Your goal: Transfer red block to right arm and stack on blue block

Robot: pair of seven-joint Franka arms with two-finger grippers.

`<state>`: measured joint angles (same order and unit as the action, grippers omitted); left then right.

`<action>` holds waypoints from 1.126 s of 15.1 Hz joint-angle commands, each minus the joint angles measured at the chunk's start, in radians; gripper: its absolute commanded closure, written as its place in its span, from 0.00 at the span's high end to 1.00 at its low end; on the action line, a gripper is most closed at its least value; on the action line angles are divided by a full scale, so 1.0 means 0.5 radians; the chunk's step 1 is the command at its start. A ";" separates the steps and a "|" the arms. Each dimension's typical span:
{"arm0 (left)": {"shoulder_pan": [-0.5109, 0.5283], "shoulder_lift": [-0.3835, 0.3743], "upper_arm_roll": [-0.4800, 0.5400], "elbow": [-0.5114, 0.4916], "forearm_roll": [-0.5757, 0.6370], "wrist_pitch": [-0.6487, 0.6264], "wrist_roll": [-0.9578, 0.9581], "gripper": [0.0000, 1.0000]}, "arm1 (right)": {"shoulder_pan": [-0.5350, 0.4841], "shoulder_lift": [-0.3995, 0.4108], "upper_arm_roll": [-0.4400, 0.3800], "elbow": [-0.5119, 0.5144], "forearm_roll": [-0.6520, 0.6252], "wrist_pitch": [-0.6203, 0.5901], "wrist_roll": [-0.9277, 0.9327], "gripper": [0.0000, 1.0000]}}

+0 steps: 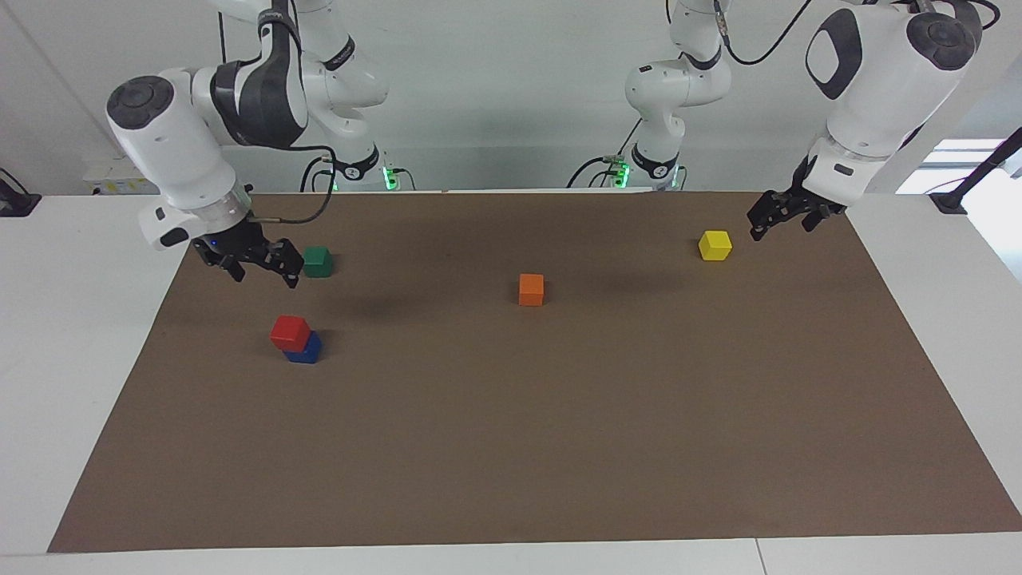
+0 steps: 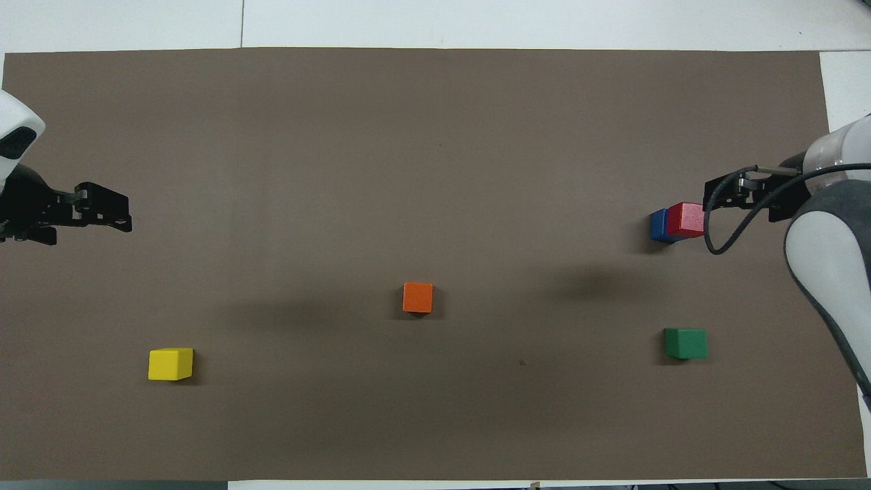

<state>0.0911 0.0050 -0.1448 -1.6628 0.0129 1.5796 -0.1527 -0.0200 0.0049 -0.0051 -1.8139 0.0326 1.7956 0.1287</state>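
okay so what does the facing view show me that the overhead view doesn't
Only the facing view shows much of both arms, their bases at the wall, and height: the red block plainly sits on top of the blue block, and the right gripper hangs open above the mat, clear of the stack. Only the overhead view shows the stack's skew from above: the red block sits off-centre, leaving a strip of blue exposed. Both show the brown mat, the green block, orange block, yellow block, and the left gripper waiting open near the yellow block.

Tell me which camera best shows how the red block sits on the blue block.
The facing view: the red block plainly rests on the blue block, shifted off-centre. In the overhead view the red block covers most of the blue block.
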 commanded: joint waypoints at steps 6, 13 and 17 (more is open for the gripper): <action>-0.007 -0.019 0.020 -0.009 -0.017 0.019 0.005 1.00 | -0.040 -0.019 0.004 0.305 0.094 -0.462 -0.190 1.00; -0.007 -0.016 0.017 -0.009 -0.017 0.019 0.005 1.00 | -0.040 -0.016 0.007 0.293 -0.065 -0.361 -0.196 1.00; -0.007 -0.019 0.017 -0.009 -0.017 0.022 0.005 1.00 | -0.043 -0.016 0.007 0.296 -0.065 -0.361 -0.193 1.00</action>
<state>0.0911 0.0050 -0.1447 -1.6628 0.0129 1.5796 -0.1527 -0.0284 -0.0144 -0.0091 -1.6839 0.0129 1.6133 0.0518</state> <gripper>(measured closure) 0.000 0.000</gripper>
